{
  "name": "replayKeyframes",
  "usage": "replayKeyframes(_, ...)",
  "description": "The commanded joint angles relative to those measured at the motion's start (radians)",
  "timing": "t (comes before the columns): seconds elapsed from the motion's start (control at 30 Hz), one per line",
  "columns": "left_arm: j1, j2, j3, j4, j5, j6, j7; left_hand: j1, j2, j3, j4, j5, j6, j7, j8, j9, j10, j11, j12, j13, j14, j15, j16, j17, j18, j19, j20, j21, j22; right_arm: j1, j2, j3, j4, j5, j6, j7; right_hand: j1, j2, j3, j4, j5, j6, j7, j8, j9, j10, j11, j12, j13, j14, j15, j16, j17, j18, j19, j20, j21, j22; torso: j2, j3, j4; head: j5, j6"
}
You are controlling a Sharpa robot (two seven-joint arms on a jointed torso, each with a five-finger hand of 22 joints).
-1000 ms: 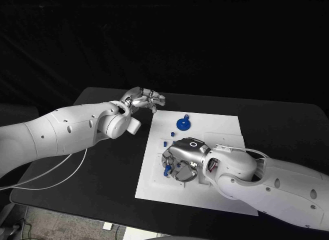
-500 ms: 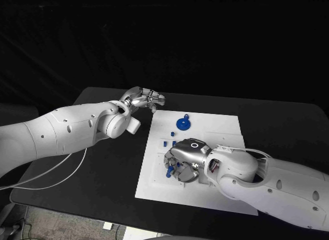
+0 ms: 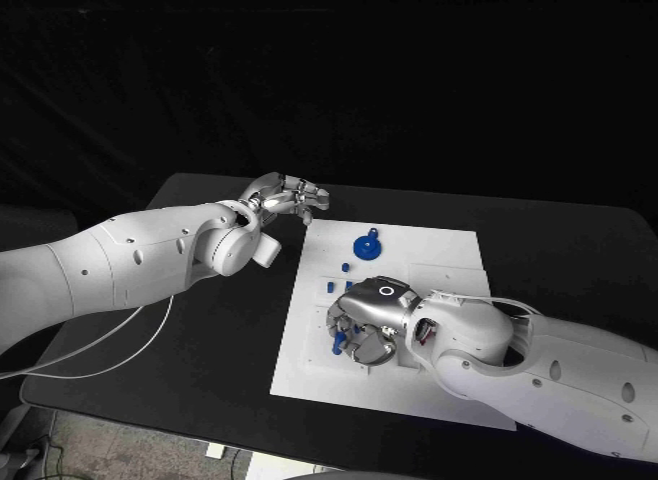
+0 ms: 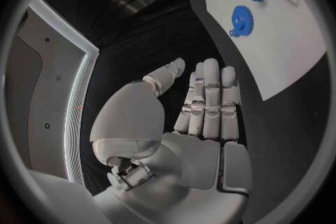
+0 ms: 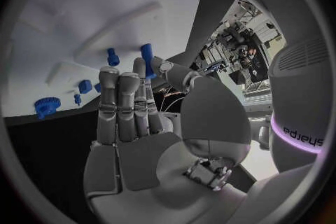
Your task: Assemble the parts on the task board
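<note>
My right hand [image 3: 370,322] pinches a blue peg [image 5: 148,55] over the board [image 3: 430,262] at lower centre, mid-insertion I judge; next needs careful alignment, my left hand [image 3: 286,199] idle, empty, upper left.

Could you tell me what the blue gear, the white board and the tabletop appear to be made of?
Blue gear: probably moulded or printed plastic, judging by its uniform matte blue and crisp teeth in the left wrist view.
White board: a rigid flat plate, likely plastic, with an even matte white surface; the exact material is unclear.
Tabletop: a smooth black surface with a dull sheen; possibly laminate or coated.
</note>
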State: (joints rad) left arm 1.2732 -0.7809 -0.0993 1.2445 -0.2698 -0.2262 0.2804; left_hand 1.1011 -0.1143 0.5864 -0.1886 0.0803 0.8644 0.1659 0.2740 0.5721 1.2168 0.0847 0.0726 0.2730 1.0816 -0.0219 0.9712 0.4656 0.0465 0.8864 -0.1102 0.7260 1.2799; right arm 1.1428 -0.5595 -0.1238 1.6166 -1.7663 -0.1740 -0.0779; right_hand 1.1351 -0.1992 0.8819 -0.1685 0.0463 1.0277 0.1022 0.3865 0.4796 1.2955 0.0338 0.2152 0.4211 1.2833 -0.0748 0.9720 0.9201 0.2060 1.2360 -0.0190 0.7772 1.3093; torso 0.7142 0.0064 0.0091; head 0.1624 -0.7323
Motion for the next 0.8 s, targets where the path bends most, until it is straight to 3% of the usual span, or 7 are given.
replayKeyframes(0.03, 0.001, 0.0, 0.001, 0.003, -0.003, 0.008, 0.011, -0.002, -0.006, -0.001, 0.005, -0.005, -0.007, -0.002, 0.006, 0.001, 0.0, 0.009, 0.001, 0.002, 0.001, 0.006, -0.007, 0.002, 0.015, 0.001, -0.003, -0.005, 0.002, 0.0, 0.009, -0.002, -0.003, -0.014, 0.021, -0.01, -0.004, 0.006, 0.003, -0.005, 0.004, 0.007, -0.001, 0.005, 0.063, -0.005, -0.005, 0.005, 0.0, -0.002, -0.007, 0.003, 0.001, 0.056, -0.005, -0.004, 0.005, 0.02, 0.0, -0.0009, -0.0008, 0.0, 0.0)
replayKeyframes(0.3, 0.001, 0.001, 0.001, 0.003, -0.003, 0.008, 0.011, -0.001, -0.006, -0.001, 0.005, -0.005, -0.007, -0.002, 0.006, 0.001, 0.0, 0.009, 0.001, 0.002, 0.001, 0.006, -0.007, 0.002, 0.015, 0.001, -0.003, -0.005, 0.002, 0.0, 0.025, -0.025, -0.014, -0.007, 0.045, -0.002, -0.015, 0.004, 0.001, -0.01, 0.019, 0.006, 0.0, 0.0, 0.065, -0.01, -0.003, 0.002, 0.004, -0.005, -0.004, 0.001, 0.002, 0.056, -0.011, -0.001, 0.007, 0.019, 0.0, 0.0, 0.0006, -0.001, -0.002)
replayKeyframes(0.37, 0.001, 0.0, 0.001, 0.003, -0.003, 0.008, 0.011, -0.001, -0.006, -0.001, 0.005, -0.005, -0.007, -0.002, 0.006, 0.001, 0.0, 0.009, 0.001, 0.002, 0.001, 0.006, -0.007, 0.002, 0.015, 0.001, -0.003, -0.006, 0.002, 0.0, 0.025, -0.028, -0.015, -0.003, 0.046, 0.001, -0.027, 0.003, -0.01, -0.02, 0.06, 0.008, 0.0, -0.004, 0.068, -0.011, -0.003, 0.002, 0.009, -0.005, -0.004, 0.0, 0.003, 0.056, -0.014, 0.001, 0.011, 0.019, 0.0, -0.0002, 0.0006, -0.001, -0.003)
replayKeyframes(0.47, 0.001, 0.0, 0.001, 0.003, -0.003, 0.008, 0.011, -0.001, -0.006, -0.001, 0.005, -0.005, -0.007, -0.002, 0.006, 0.001, 0.0, 0.009, 0.001, 0.002, 0.001, 0.006, -0.007, 0.002, 0.015, 0.001, -0.003, -0.006, 0.002, 0.0, 0.022, -0.029, -0.016, -0.001, 0.051, 0.006, -0.052, 0.001, -0.059, -0.045, 0.162, 0.012, -0.002, -0.011, 0.075, -0.013, -0.002, 0.001, 0.019, -0.006, -0.005, 0.0, 0.007, 0.056, -0.017, 0.001, 0.019, 0.018, 0.0, -0.0002, -0.0002, 0.0, -0.005)
replayKeyframes(0.53, 0.001, 0.0, 0.001, 0.003, -0.003, 0.008, 0.01, -0.001, -0.007, -0.001, 0.005, -0.005, -0.007, -0.002, 0.006, 0.001, 0.0, 0.009, 0.001, 0.002, 0.001, 0.006, -0.007, 0.002, 0.015, 0.001, -0.003, -0.006, 0.002, 0.0, 0.02, -0.029, -0.016, 0.003, 0.048, 0.006, -0.063, 0.001, -0.084, -0.053, 0.196, 0.012, -0.002, -0.014, 0.078, -0.014, -0.002, 0.0, 0.022, -0.006, -0.004, -0.001, 0.008, 0.056, -0.019, 0.001, 0.021, 0.017, 0.0, 0.0003, -0.0006, 0.001, -0.005)
replayKeyframes(0.8, 0.001, -0.001, 0.001, 0.003, -0.003, 0.01, 0.01, -0.001, -0.007, -0.001, 0.006, -0.005, -0.007, -0.002, 0.007, 0.001, 0.0, 0.009, 0.001, 0.002, 0.001, 0.007, -0.007, 0.002, 0.015, 0.001, -0.003, -0.006, 0.002, 0.0, 0.017, -0.029, -0.018, 0.022, 0.0, 0.0, -0.095, -0.027, -0.155, -0.069, 0.23, -0.012, 0.009, -0.038, 0.077, -0.039, 0.006, -0.017, 0.024, -0.015, 0.005, -0.011, 0.004, 0.056, -0.031, 0.002, 0.016, 0.012, 0.0, 0.001, -0.0006, 0.001, -0.004)
